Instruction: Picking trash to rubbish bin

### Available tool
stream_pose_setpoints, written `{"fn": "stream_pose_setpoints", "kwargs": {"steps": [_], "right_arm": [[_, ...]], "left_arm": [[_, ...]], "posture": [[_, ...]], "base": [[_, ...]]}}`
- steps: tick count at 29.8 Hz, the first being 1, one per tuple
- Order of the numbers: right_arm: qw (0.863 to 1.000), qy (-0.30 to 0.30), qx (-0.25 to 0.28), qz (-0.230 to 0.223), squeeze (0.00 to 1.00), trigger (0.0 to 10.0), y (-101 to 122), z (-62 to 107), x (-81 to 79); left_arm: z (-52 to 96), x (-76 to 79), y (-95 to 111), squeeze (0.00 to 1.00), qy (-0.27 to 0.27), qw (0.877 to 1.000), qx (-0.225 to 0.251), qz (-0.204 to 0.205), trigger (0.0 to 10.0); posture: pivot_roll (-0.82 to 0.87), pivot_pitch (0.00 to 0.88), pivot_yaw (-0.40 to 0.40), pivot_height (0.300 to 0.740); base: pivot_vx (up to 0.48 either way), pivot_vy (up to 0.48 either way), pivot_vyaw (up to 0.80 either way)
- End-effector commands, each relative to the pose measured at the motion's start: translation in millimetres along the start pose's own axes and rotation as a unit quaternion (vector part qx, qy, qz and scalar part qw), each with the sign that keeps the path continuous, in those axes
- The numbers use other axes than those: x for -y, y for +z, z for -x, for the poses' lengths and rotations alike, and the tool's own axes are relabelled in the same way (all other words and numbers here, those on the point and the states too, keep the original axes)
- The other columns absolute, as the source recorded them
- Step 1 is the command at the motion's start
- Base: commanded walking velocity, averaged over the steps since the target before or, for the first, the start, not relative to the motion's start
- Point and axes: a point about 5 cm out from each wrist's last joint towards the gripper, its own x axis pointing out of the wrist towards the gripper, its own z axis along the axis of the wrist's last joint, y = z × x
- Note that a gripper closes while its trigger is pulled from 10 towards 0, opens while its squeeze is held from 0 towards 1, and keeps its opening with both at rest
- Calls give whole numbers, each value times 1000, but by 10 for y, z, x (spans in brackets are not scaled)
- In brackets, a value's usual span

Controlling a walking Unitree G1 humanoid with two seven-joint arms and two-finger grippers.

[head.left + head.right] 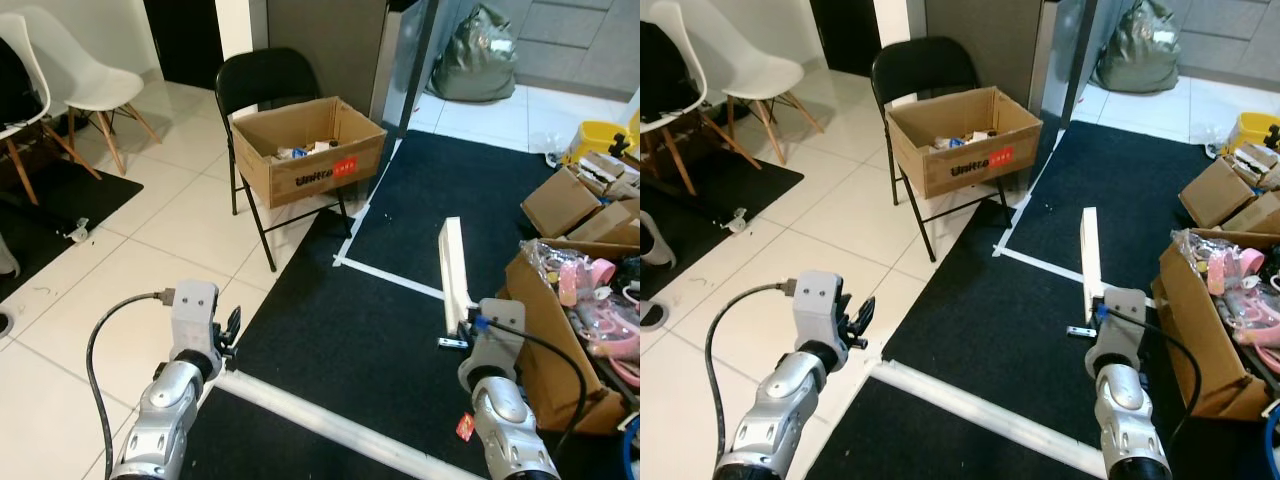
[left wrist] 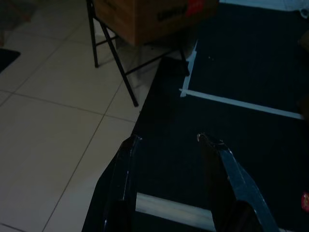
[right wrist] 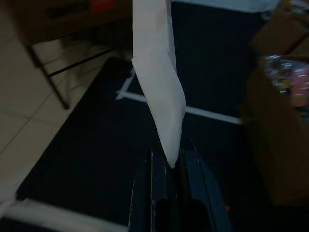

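- The long strip of trash [image 1: 455,272] is white, a little cream.
- The right gripper [image 3: 169,162] that clamps it has black fingers; the left gripper [image 2: 169,145] has black fingers too, spread apart.
- Both arms are silver, with grey wrist blocks and black cables.
- The cardboard box [image 1: 308,148] on the chair is brown, with black letters and a red label.
- The folding chair [image 1: 262,85] is black.
- The carpet [image 1: 400,330] is black, with white tape lines [image 1: 395,278].
- The floor tiles [image 1: 130,260] are pale cream.
- The two shell chairs [image 1: 75,70] are white with wooden legs.
- The bag [image 1: 480,55] at the back is dark green.
- The bucket [image 1: 600,138] is yellow.
- The things in the brown box on the right [image 1: 590,290] are pink.
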Motion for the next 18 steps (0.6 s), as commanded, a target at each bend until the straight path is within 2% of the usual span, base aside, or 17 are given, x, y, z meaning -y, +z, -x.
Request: {"fn": "stream_pose_setpoints", "kwargs": {"steps": [1,8,14,18], "right_arm": [[1000,0,-11,-5,0,10000,-76,29,-3],[1000,8,-13,-7,0,10000,-107,47,-57],[1000,7,-12,-7,0,10000,-113,44,-43],[1000,6,-12,-6,0,10000,-112,39,-25]], "left_arm": [[23,-10,-39,0,0,1000,-7,1,10000],[19,0,-35,0,-1,1000,-6,3,10000],[17,7,-40,0,-2,1000,-7,3,10000],[15,14,-42,0,-3,1000,-7,4,10000]], "posture": [[-21,104,16,740],[-21,106,14,740],[-21,106,14,740],[-23,106,12,740]], "base": [[277,0,-650],[279,0,-701],[279,0,-698],[280,0,-102]]}}
